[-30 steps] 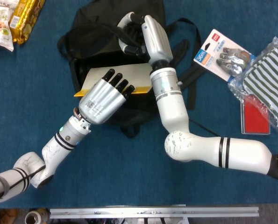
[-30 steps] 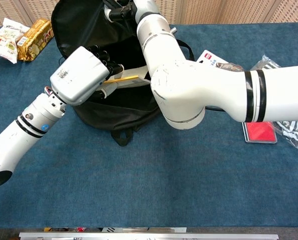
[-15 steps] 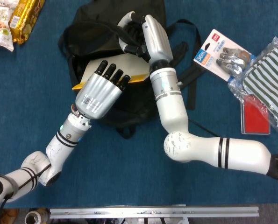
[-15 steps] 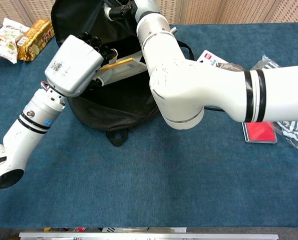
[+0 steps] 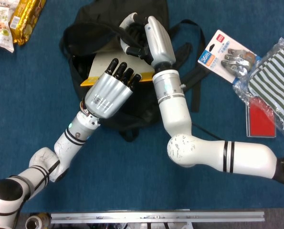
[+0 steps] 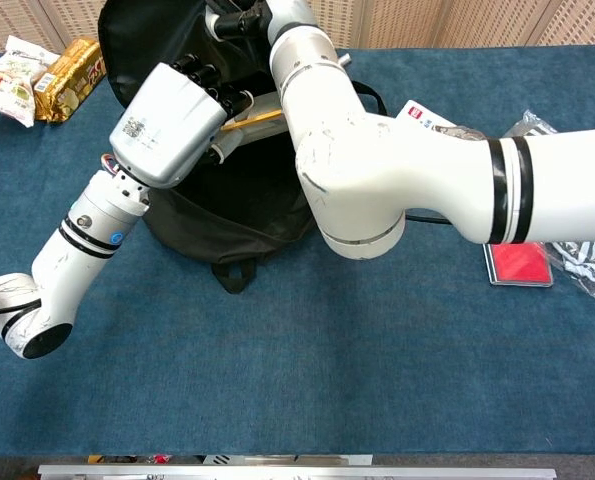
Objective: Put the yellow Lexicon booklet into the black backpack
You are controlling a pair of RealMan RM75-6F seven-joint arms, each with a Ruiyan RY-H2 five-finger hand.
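Note:
The black backpack [image 5: 87, 33] lies open at the far middle of the blue table. The yellow Lexicon booklet [image 5: 101, 68] is tilted into its mouth, pale face up with a yellow edge toward me. My left hand [image 5: 110, 90] grips the booklet's near end, dark fingers laid over it. In the chest view the left hand [image 6: 172, 120] hides most of the booklet [image 6: 254, 116], which pokes into the backpack [image 6: 247, 205]. My right hand [image 5: 135, 34] holds the backpack's upper rim, and the chest view shows the right hand [image 6: 239, 16] at the top edge.
Snack packets [image 5: 1, 24] and a gold pack [image 5: 28, 13] lie at the far left. On the right are a blister card of metal parts [image 5: 227, 53], a striped cloth in plastic [image 5: 270, 81] and a red card [image 5: 261, 119]. The right forearm crosses beside the backpack.
My left hand has carried the booklet up and away from me, from across the backpack's front into its opening. The right hand has kept its hold on the rim.

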